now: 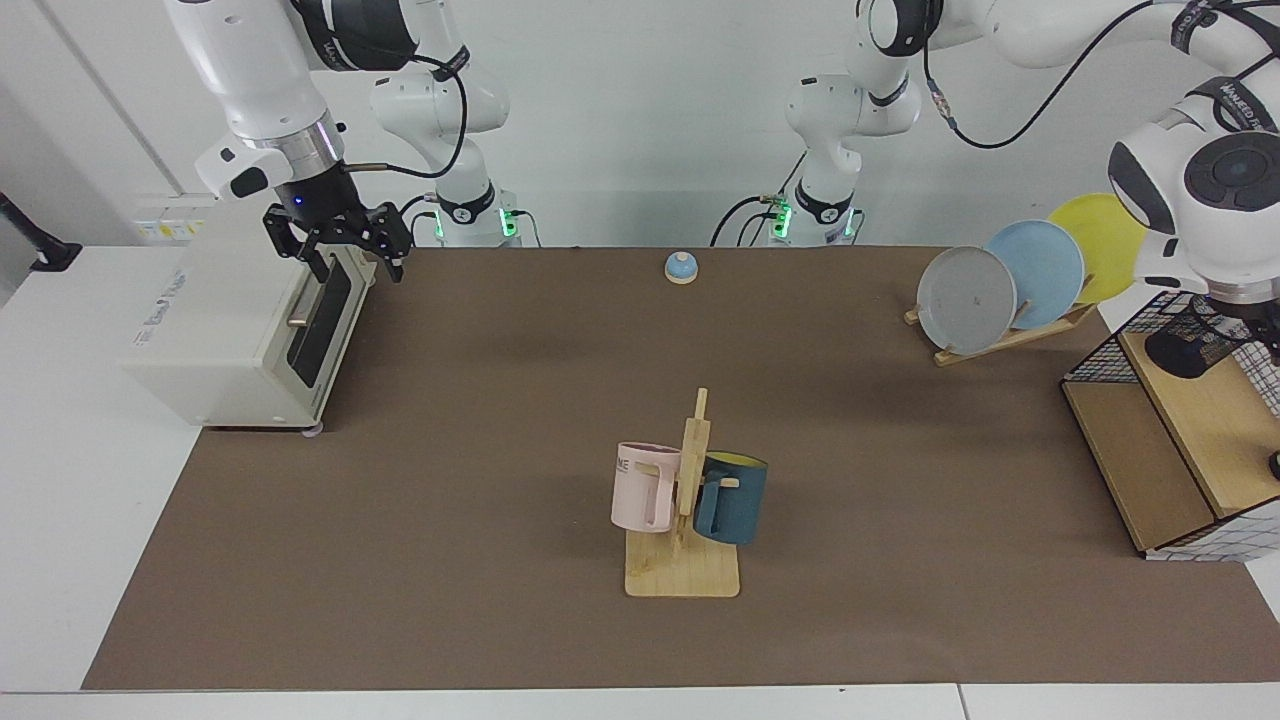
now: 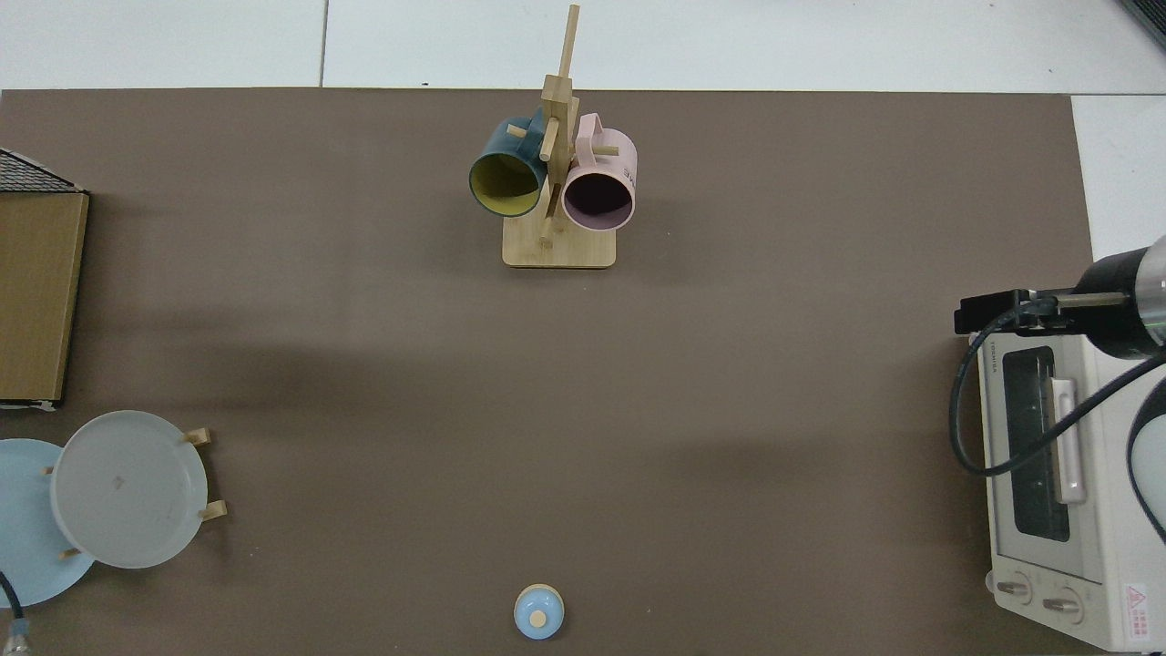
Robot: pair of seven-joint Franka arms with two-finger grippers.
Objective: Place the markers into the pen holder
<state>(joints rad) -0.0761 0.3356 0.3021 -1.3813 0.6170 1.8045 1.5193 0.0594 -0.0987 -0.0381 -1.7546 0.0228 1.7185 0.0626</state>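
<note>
The pen holder point(image 1: 1193, 342), a small black mesh cup, stands on the wooden top of the wire-grid shelf point(image 1: 1150, 470) at the far right of the facing view. My left arm reaches over from above, and its left gripper point(image 1: 1262, 322) hangs right beside the holder's rim, mostly cut off by the view's edge. No markers show in either view. My right gripper point(image 1: 357, 262) waits open and empty above the front top edge of the white toaster oven point(image 1: 240, 320). From above, the right gripper point(image 2: 990, 313) shows at the oven's corner.
A wooden mug rack point(image 1: 683, 570) with a pink mug point(image 1: 643, 487) and a dark-blue mug point(image 1: 732, 497) stands mid-table near the front. A plate rack with a grey plate point(image 1: 966, 299), a blue one and a yellow one sits back right. A small blue bell point(image 1: 681, 266) is at the back edge.
</note>
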